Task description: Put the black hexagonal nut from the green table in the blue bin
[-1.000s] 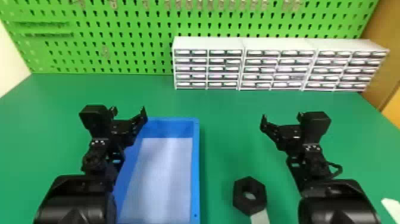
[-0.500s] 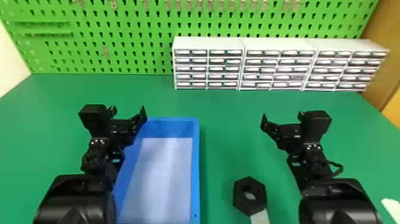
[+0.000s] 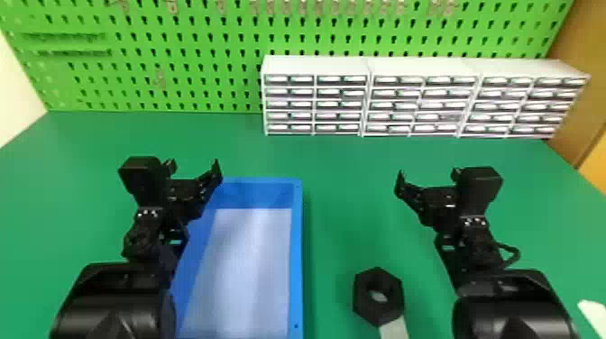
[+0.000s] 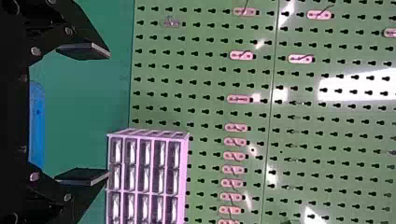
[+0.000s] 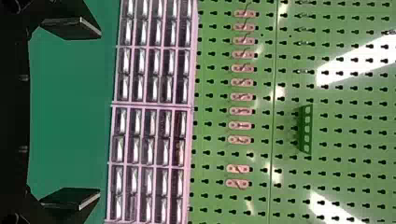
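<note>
In the head view the black hexagonal nut [image 3: 378, 296] rests on the green table [image 3: 347, 180] between the blue bin and my right arm, by a pale strip. The blue bin [image 3: 296, 252] stands left of it, bare inside. My left gripper [image 3: 194, 169] is over the bin's far left corner, and its fingers are spread in the left wrist view, left gripper [image 4: 83, 114]. Right of the nut and farther back is my right gripper [image 3: 426, 180]. Nothing lies between its wide-apart fingers in the right wrist view, right gripper [image 5: 72, 114].
White drawer cabinets [image 3: 315, 103] line the back of the table, before a green pegboard [image 3: 189, 67]. A pale strip [image 3: 394, 329] reaches from the nut to the near edge. Another white object [image 3: 593, 315] lies at the near right.
</note>
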Robot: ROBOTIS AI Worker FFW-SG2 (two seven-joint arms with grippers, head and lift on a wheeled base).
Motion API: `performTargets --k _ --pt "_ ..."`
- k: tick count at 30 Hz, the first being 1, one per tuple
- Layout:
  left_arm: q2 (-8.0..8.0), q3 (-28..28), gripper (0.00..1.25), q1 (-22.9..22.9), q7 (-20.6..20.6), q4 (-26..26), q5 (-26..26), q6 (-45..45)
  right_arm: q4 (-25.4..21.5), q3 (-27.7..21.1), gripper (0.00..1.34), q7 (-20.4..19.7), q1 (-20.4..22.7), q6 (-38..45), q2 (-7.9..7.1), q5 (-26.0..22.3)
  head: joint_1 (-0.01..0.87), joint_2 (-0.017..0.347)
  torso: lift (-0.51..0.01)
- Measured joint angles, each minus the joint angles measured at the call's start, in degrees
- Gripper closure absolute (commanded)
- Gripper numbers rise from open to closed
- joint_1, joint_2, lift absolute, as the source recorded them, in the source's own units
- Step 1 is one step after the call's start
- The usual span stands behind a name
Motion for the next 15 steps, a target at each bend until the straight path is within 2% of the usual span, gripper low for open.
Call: performTargets --k 7,15 --pt "0.02 0.1 0.36 0.0 0.0 0.0 0.0 0.0 -0.67 -0.05 0.11 0.01 -0.01 1.05 -0.07 0.05 0.686 0.051 -0.096" --pt "0.06 0.26 0.36 0.0 -0.01 0.01 0.0 0.0 -4.68 -0.42 0.11 0.01 -0.55 7.4 -0.91 0.78 0.686 0.051 -0.096"
